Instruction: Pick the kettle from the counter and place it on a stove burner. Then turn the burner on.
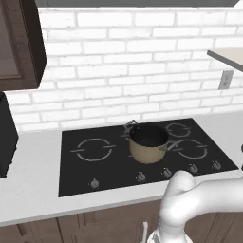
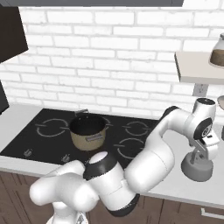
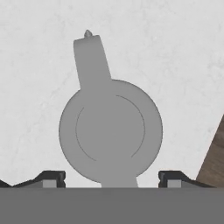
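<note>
Wall: we look onto white brick [image 1: 123,57] running behind the whole worktop, a grey outlet plate [image 2: 201,89] set into it at the right.
Cabinet: a dark brown wall cabinet [image 1: 19,42] hangs at the upper left.
Shelf: a pale beige shelf [image 2: 197,65] juts out at the right, a glass vessel with dark contents [image 2: 217,51] standing on it.
Counter: the smooth pale grey-white countertop slab [image 1: 33,185] runs left to right under the brick, brown cabinet fronts [image 1: 109,223] below its front edge.
Cooktop: a black glass panel [image 1: 80,175] is set into the slab, small round grey knobs [image 1: 141,177] in a row along its near edge.
Burner: thin grey broken-circle outlines mark the glass; the left one [image 1: 94,149] is bare.
Pot: a tan pot with a dark inside [image 1: 148,143] stands mid-panel among the right-hand rings.
Black box: a dark appliance [image 1: 7,137] sits on the slab at the far left, cut by the frame.
Kettle: we find the small squat silver-grey metal kettle [image 2: 197,166] on the slab to the right of the glass panel, well apart from the pot; from above it is a grey round body [image 3: 110,130] with its spout pointing away.
Gripper: the two-finger gripper [image 2: 201,151] hangs directly over the kettle, its dark fingertips [image 3: 52,178] spread wide to either side of the body, gripping nothing.
</note>
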